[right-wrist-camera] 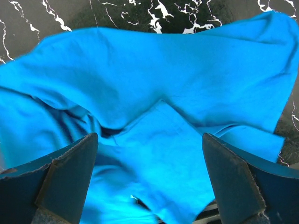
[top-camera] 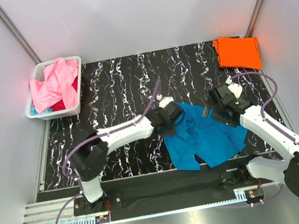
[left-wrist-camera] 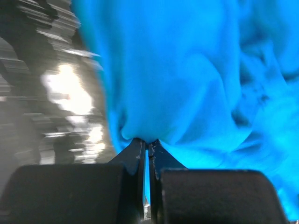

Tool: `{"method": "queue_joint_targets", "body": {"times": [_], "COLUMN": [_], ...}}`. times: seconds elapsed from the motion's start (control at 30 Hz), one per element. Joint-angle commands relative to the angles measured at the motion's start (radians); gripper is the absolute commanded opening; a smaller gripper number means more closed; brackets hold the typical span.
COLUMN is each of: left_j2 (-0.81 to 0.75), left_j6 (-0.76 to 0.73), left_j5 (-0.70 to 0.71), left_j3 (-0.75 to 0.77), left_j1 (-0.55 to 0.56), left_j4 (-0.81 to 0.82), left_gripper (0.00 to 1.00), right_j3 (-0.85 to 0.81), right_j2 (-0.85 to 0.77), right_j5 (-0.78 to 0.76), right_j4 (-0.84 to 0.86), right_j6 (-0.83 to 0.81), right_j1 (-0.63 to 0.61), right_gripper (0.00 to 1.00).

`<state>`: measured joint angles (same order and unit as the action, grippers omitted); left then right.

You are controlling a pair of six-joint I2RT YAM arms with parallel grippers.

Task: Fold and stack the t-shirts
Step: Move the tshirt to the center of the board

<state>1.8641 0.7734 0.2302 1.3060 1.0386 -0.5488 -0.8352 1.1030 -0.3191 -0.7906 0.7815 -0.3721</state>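
One teal-blue t-shirt (top-camera: 203, 134) is lying crumpled and partly spread on the near middle of the surface (top-camera: 115, 83), between the two arms, with its cloth bunching into soft folds and one flap lying doubled over the rest.

The left jaws are clenching a pinch of this shirt at its far left edge. In the left wrist view the two black tips are pressing together, and the cloth is puckering into a gathered point right where they meet. The left arm (top-camera: 124, 132) is reaching across from its base toward that edge.

The right jaws are standing wide apart above the shirt's far right part and are gripping nothing. In the right wrist view the blue cloth is showing beneath and between the spread tips; whether they are touching it I cannot tell. The right arm (top-camera: 268, 126) is bending in from the right side.

Well apart from the blue shirt, an orange t-shirt (top-camera: 237, 53) is lying folded into a neat rectangle at the far right corner of the surface.

At the far left corner a white lattice basket (top-camera: 74, 109) is holding a pink t-shirt (top-camera: 54, 82), which is heaping up and draping over the rim; a red t-shirt (top-camera: 72, 95) is showing underneath it on the right.
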Motion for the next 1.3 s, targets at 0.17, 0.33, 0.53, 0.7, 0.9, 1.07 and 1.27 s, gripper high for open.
{"method": "queue_joint_targets", "body": {"times": [0.17,0.33,0.53,0.7,0.9,1.07,1.27], "left_j2": [-0.298,-0.352,-0.35,-0.385,-0.506,-0.54,-0.493], "left_j6": [0.01,0.006,0.036,0.044,0.076,0.115,0.064], "left_j5": [0.287,0.346,0.347,0.206,0.129,0.121,-0.023], "left_j3": [-0.034,-0.068,-0.1,-0.128,-0.255,-0.355,-0.363], "left_j1": [-0.175,-0.267,-0.304,-0.302,-0.299,-0.299,-0.299], "left_j4": [-0.1,-0.151,-0.169,-0.16,-0.157,-0.154,-0.062], "left_gripper": [0.0,0.19,0.84,0.86,0.81,0.71,0.56], "right_j3": [-0.008,-0.005,-0.002,0.011,0.025,0.031,0.033], "right_j2": [0.049,0.07,0.081,0.075,0.075,0.089,0.09], "right_j5": [0.035,0.063,0.08,0.095,0.109,0.118,0.13], "right_j4": [0.037,0.057,0.068,0.077,0.096,0.109,0.111], "right_j6": [-0.01,-0.01,-0.019,-0.019,-0.014,-0.016,-0.013], "right_j1": [-0.002,-0.002,-0.002,-0.002,-0.004,-0.002,-0.002], "right_gripper": [1.0,1.0,1.0,1.0,1.0,1.0,1.0]}}
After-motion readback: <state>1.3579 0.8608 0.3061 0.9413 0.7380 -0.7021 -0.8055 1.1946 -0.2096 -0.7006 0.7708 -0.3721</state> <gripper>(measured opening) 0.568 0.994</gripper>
